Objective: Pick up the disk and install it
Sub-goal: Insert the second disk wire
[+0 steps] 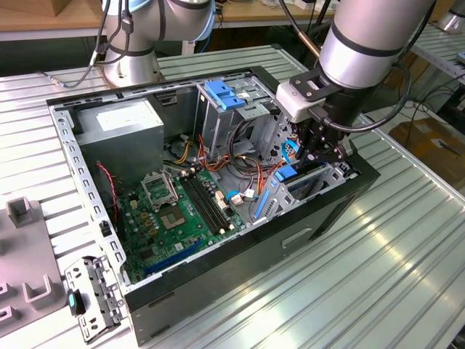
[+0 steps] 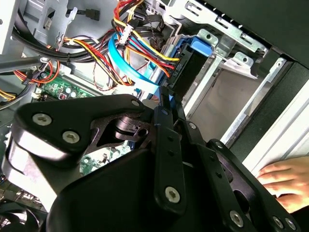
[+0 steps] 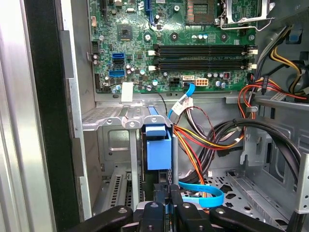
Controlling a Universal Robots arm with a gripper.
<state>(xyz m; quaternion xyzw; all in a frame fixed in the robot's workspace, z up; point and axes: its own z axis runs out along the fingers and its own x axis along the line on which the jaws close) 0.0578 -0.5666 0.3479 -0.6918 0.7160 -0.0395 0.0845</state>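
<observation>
Gripper [image 1: 325, 149] down inside the open computer case [image 1: 87, 189], at the front corner on the exterior view's right, low in the drive bay there. We read its fingers [image 3: 161, 212] as drawn together, nearly touching, pinched on the top edge of the disk [image 3: 157, 152], which stands on edge in the slot with its blue side rail facing up at us in the first wrist view. In the second wrist view the same blue rail [image 2: 193, 58] sits just beyond the fingertips, seated between the silver metal guides [image 2: 227, 55] of the bay.

We judge the disk mostly home: it sits within the cage walls, not above them, and the grip on its upper edge looks meant to keep it square to the guides. Whether it is fully latched we cannot tell.

A bundle of red, yellow and orange wires [image 3: 203, 140] and a flat light-blue cable [image 3: 205, 193] lie just beside the bay, on the motherboard side, close enough to foul the slot. The green motherboard [image 1: 174, 214] covers the case floor; the grey power box [image 1: 120, 123] fills the far corner on the exterior view's left. A second drive cage with a blue latch [image 1: 221, 94] stands upright near the right end of the far wall.

A hand [image 2: 282, 181] rests on the ribbed metal table [image 1: 363, 269] outside the case wall, near the arm.
</observation>
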